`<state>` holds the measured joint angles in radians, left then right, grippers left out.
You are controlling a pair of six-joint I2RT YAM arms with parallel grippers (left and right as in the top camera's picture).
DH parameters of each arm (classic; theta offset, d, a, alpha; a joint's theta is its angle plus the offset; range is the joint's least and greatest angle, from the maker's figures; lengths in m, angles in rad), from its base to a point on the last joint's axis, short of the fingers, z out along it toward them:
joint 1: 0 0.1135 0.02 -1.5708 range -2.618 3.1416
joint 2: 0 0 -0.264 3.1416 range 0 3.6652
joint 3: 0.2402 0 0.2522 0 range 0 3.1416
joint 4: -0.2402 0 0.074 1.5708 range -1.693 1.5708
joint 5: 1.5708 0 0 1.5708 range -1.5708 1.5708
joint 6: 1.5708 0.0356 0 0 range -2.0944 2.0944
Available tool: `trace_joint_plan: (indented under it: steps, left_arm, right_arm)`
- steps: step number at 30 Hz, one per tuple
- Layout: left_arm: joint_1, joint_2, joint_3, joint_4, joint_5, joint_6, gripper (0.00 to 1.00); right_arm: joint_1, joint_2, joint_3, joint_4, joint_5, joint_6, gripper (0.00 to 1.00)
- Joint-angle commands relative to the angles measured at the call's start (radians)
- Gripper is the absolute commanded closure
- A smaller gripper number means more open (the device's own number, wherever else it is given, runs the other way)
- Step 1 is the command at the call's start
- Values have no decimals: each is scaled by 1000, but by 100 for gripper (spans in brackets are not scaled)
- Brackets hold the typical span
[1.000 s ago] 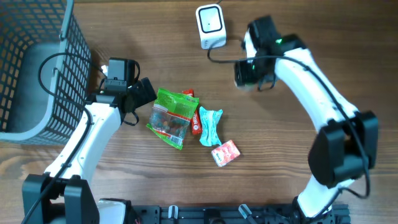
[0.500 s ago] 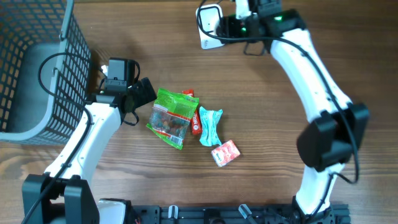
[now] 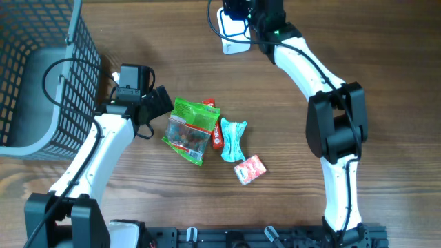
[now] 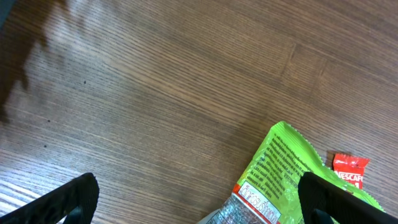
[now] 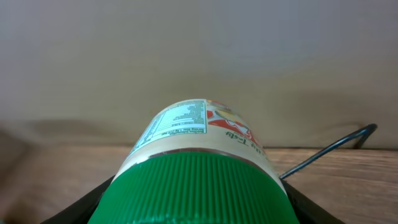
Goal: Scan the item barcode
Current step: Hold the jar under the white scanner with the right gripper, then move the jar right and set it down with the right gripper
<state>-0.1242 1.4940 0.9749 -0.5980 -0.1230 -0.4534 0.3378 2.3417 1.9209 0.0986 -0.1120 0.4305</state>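
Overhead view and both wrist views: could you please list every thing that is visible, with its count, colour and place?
table: 1, brown wood, under everything
basket: 1, dark wire mesh, far left
scanner: 1, white, top centre
snack bag: 1, green, centre
sachet: 1, red, right of the snack bag
wrapper: 1, light blue, right of the sachet
packet: 1, pink, below the wrapper
jar: 1, green lid, in the right gripper
left gripper: 1, black, open, beside the snack bag
right gripper: 1, black, closed on the jar, at the scanner
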Motion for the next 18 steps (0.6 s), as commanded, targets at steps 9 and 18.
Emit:
trace_joint_plan:
  steps: [9, 18]
  left_arm:
    - [3, -15, 0, 3, -9, 5, 0]
    - [3, -15, 0, 3, -9, 5, 0]
  right_arm:
    - [2, 69, 17, 99, 49, 121, 72]
    - [-114, -336, 17, -343, -130, 10, 71]
